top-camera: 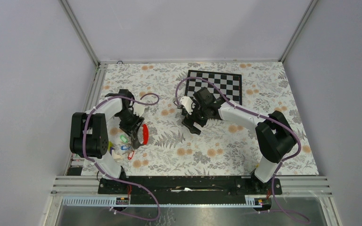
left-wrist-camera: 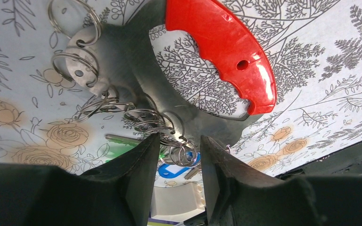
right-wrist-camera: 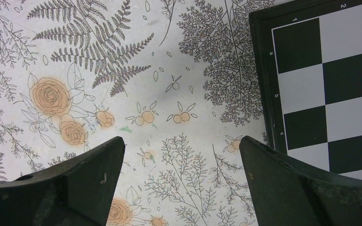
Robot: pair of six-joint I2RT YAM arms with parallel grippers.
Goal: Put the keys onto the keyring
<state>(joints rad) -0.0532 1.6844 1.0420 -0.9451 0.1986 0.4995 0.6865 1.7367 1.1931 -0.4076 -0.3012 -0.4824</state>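
My left gripper (left-wrist-camera: 180, 139) is hanging low over the keyring (left-wrist-camera: 143, 117). Its fingers (left-wrist-camera: 139, 169) are drawn narrow, with a bunch of steel split rings sitting in the gap, and I cannot tell whether they are pinching the rings or only framing them. The rings are hanging off a grey metal plate (left-wrist-camera: 127, 66) with a red handle (left-wrist-camera: 226, 52), lying on the floral cloth (left-wrist-camera: 320, 70). The keys (top-camera: 125, 147) are lying right by my fingertips: the green tag (left-wrist-camera: 122, 141) and blue tag (left-wrist-camera: 172, 170) are showing next to a white block (left-wrist-camera: 176, 202), with the red tag (top-camera: 131, 154) close beside them. My right gripper (right-wrist-camera: 181, 141) is hovering spread wide, holding nothing, over the cloth beside the chessboard (right-wrist-camera: 330, 84).
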